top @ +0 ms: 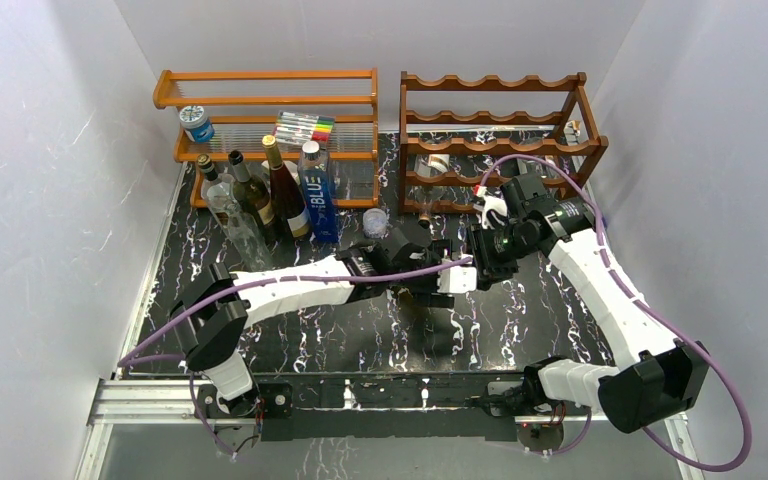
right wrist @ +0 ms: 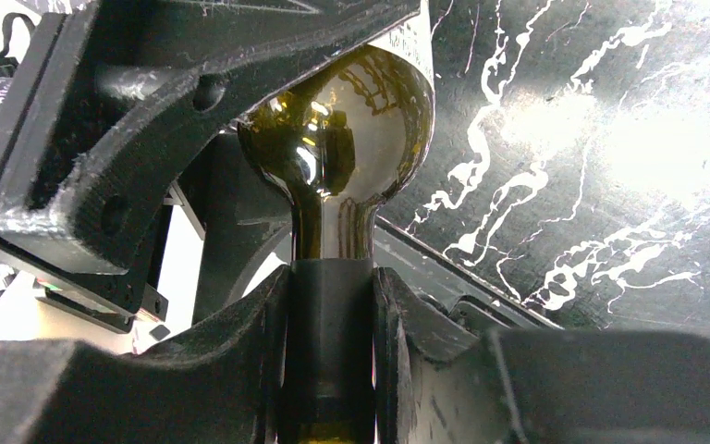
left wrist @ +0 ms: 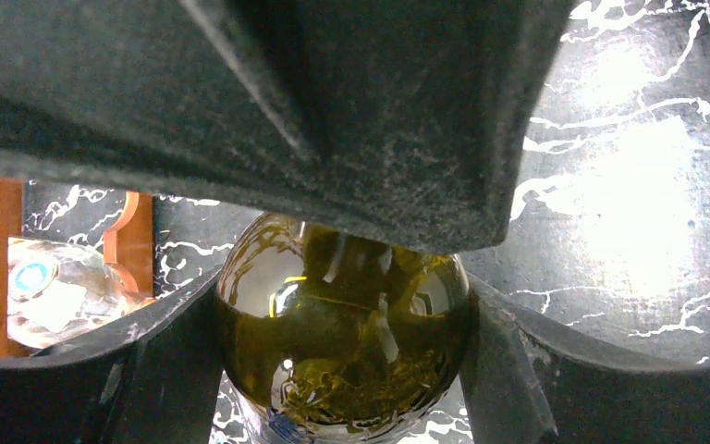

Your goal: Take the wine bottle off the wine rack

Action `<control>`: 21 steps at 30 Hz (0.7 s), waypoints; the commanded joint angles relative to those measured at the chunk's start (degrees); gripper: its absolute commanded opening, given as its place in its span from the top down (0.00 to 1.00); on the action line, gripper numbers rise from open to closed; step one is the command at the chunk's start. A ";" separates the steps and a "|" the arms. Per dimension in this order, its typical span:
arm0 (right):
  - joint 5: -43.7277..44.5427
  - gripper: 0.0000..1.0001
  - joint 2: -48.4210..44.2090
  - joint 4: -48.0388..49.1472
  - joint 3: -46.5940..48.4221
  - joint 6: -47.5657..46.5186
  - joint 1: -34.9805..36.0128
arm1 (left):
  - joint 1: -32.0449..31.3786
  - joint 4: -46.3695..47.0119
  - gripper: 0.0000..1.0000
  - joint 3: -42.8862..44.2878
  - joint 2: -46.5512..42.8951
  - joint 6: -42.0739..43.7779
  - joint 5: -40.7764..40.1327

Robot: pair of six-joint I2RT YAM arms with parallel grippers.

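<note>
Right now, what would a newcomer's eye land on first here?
The dark green wine bottle, held between both arms at the middle of the table: the right gripper clamps its neck and the left gripper grips its body. Behind, the dark wine rack stands at the far right, with four standing bottles at the far left.

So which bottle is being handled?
Find the dark wavy-railed wine rack, back right. In front of it is an olive-green wine bottle. Unlike the bottles by the orange shelf, it is held: left hand on body, right hand on neck.
</note>
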 commanded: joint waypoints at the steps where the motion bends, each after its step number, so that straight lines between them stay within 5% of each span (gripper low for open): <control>1: -5.81 0.79 -1.60 4.31 5.12 -2.29 0.46 | -0.03 1.41 0.61 -0.93 -2.82 -2.40 -3.62; 12: -1.11 0.11 -1.80 9.94 8.52 -1.84 0.42 | 0.04 12.21 0.78 -13.98 -15.01 -14.50 -10.38; 21: 8.75 0.02 -5.91 22.41 12.88 3.04 0.47 | 2.28 15.47 0.83 -21.82 -27.52 -24.93 -19.15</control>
